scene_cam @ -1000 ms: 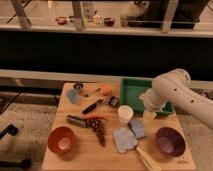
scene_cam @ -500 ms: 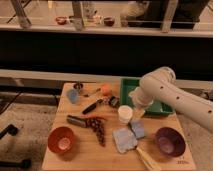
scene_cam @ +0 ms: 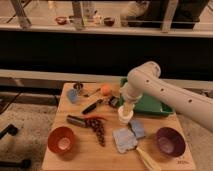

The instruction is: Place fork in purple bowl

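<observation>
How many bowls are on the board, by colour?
purple bowl: 1
orange-red bowl: 1
Total: 2
The gripper hangs over mid-board, just left of the green tray, at neither bowl.

The board (scene_cam: 82,159) is matt pale wood, the purple bowl (scene_cam: 170,141) and orange bowl (scene_cam: 62,140) glossy, the fork (scene_cam: 93,92) shiny metal, and the gripper (scene_cam: 125,108) over the board's middle hangs from a smooth white arm (scene_cam: 167,94).
</observation>
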You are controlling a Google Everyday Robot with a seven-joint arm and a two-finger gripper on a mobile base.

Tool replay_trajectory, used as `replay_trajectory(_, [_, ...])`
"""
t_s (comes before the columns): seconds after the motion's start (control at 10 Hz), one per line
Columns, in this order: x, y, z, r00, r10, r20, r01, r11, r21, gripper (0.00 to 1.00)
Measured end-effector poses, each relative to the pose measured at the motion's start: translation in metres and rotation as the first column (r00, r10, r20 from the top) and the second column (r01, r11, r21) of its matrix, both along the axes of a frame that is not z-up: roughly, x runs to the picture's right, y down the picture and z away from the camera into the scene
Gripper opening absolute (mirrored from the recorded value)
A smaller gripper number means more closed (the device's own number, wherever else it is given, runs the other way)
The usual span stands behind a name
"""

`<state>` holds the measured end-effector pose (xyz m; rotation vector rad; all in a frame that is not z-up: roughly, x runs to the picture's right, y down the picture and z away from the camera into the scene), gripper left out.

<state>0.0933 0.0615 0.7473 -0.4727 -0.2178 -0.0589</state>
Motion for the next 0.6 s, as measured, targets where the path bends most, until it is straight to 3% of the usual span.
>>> replay_trajectory(0.6, [-0.052, -0.033, 0.018, 0.997, -0.059, 0.052, 0.059, 0.9982, 0.006, 0.8])
